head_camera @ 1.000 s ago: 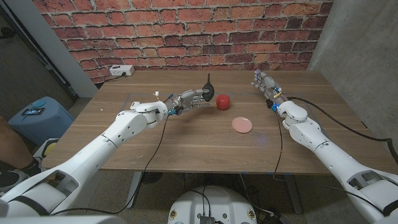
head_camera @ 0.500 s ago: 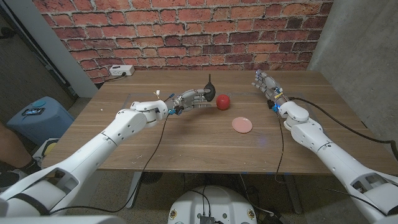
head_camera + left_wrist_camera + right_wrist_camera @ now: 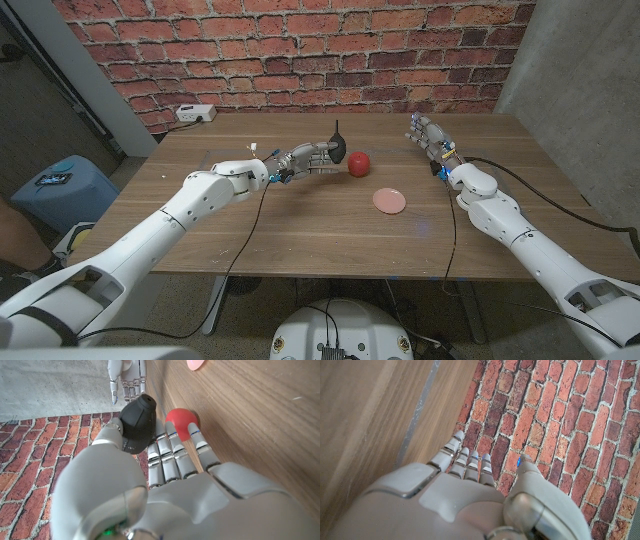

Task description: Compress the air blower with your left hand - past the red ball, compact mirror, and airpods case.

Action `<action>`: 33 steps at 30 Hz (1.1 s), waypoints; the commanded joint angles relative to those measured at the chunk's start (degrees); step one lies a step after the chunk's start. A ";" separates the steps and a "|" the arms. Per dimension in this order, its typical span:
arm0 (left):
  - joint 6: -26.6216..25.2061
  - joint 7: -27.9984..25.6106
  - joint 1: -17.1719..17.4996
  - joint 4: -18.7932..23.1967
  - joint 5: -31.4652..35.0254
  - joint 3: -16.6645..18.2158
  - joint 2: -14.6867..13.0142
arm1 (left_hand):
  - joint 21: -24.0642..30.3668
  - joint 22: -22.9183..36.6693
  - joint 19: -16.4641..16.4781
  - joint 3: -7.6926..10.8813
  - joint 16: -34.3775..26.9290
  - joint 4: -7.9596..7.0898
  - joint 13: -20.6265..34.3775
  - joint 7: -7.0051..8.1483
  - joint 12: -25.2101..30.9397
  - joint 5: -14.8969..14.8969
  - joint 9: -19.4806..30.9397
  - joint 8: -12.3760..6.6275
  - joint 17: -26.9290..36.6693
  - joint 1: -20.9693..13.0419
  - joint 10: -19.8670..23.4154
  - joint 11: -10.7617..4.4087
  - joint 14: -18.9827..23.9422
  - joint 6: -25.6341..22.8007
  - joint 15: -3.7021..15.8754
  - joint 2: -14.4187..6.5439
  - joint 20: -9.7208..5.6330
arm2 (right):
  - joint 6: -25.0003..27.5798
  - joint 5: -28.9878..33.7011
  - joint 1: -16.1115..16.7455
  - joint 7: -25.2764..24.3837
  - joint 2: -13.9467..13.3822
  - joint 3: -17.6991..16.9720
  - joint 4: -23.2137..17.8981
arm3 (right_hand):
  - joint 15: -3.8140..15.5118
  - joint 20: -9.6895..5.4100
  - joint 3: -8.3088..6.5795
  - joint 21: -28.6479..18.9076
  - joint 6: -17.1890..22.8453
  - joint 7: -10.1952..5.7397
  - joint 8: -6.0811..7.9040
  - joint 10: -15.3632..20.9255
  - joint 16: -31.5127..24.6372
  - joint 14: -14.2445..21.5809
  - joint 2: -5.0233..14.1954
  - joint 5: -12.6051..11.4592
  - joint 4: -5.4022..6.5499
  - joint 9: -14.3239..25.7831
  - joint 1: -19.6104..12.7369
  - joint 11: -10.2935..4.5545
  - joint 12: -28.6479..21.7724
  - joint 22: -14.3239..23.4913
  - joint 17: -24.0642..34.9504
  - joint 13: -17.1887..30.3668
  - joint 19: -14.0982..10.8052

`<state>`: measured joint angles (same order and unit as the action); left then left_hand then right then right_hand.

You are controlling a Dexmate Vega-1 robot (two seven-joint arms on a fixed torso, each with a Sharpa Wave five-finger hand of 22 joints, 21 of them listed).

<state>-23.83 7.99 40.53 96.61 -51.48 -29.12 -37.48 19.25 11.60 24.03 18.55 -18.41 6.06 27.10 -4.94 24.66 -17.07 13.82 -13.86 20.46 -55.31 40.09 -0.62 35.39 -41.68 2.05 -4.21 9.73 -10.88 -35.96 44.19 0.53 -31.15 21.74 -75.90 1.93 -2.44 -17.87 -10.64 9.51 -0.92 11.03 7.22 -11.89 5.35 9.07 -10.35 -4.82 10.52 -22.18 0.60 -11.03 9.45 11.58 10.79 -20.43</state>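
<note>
The head camera is looking down over the table [image 3: 300, 230]; both wrist cameras are peering close past their hands, sharing its wood.

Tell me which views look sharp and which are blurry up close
Head view: evenly lit and sharp, the red ball crisp. Left wrist view: the left hand is soft up close, the air blower clearer. Right wrist view: the right hand blurs, bricks sharp.

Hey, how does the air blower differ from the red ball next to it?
The air blower is black and bulb-shaped with a narrow nozzle pointing up; the red ball is plain and round. The left hand has its fingers around the air blower, while the red ball sits free beside those fingers. Only the ball is on the wooden table.
</note>
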 commanded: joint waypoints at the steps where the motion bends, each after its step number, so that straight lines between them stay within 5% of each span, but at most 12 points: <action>1: -0.84 0.48 -1.03 -0.46 0.43 -0.39 -0.05 | -0.34 0.07 -0.33 -0.04 0.25 -0.11 -0.18 -0.33 -0.43 0.02 -0.05 0.58 0.21 0.58 -0.11 0.31 -0.49 1.10 -0.19 -0.26 0.19 | -0.14 -0.27 -0.36 0.48 0.15 -0.13 0.95 | 1.90 -2.50 -0.17 -0.27 -0.11 -0.04 0.10 -0.28 -0.40 -0.16 0.37 0.12 -0.40 0.33 0.03 0.07 -0.17 0.21 0.16 0.26 0.06; 33: -0.77 4.00 -3.60 -3.68 1.49 -1.47 1.32 | -0.56 0.16 -1.27 -0.21 0.86 -0.14 -1.17 -0.22 -2.79 0.63 -0.79 1.10 0.44 2.74 -1.52 0.89 -1.81 1.90 -1.13 -0.61 0.36 | -0.19 -0.01 -0.50 -0.25 0.41 -0.12 1.18 | 1.75 -2.44 -0.21 -0.26 -0.05 -0.04 0.11 -0.23 -0.38 -0.23 0.36 0.14 -0.49 0.34 0.03 0.14 -0.19 0.21 0.16 0.26 0.09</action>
<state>-24.77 11.07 37.37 93.26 -50.35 -30.48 -36.15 18.85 11.59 23.21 18.31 -17.93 5.83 25.74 -5.03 22.03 -16.51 13.02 -13.03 20.72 -52.65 38.86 0.01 33.95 -40.38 0.82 -4.58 10.13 -10.79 -36.20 43.39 0.87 -30.75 21.70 -74.26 1.93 -2.44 -18.11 -10.64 9.51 -0.92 11.02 7.22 -12.16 5.35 9.07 -10.35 -5.06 10.52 -22.18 0.60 -11.03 9.45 11.58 10.79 -20.43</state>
